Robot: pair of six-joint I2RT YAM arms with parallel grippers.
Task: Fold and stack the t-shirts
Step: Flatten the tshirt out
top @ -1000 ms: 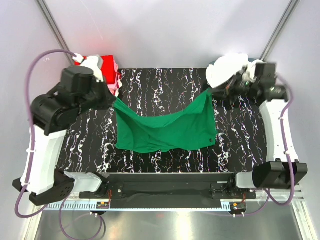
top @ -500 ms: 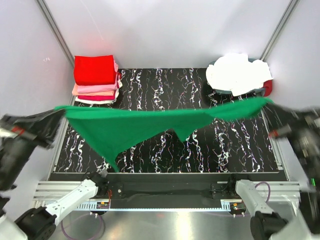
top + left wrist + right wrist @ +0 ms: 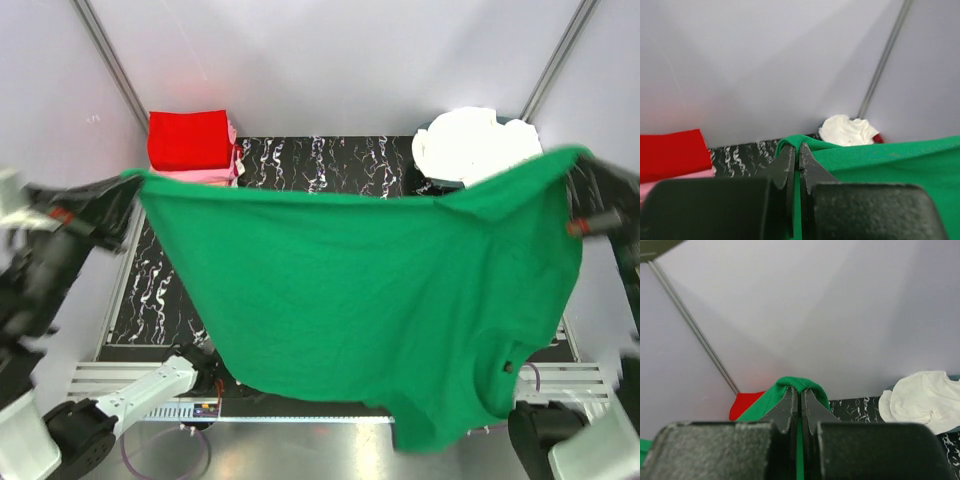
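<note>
The bright green t-shirt (image 3: 370, 300) hangs spread wide in the air over the mat, stretched between both grippers. My left gripper (image 3: 130, 190) is shut on its left top corner; in the left wrist view the gripper (image 3: 798, 150) pinches a fold of green cloth (image 3: 890, 160). My right gripper (image 3: 580, 165) is shut on the right top corner; in the right wrist view the gripper (image 3: 800, 395) pinches green cloth (image 3: 760, 402). A folded stack, red t-shirt (image 3: 188, 138) on top with pink ones (image 3: 200, 176) under it, lies at the back left. White t-shirts (image 3: 470, 145) are heaped at the back right.
The black white-veined mat (image 3: 330, 165) is mostly hidden behind the hanging shirt. Grey walls and slanted metal posts (image 3: 108, 60) close in the back and sides. The white heap also shows in the left wrist view (image 3: 847, 131) and in the right wrist view (image 3: 920, 400).
Both grippers have lifted high and moved apart, taking the green shirt off the mat. It now hangs open as a wide sheet, where before it sagged low between them.
</note>
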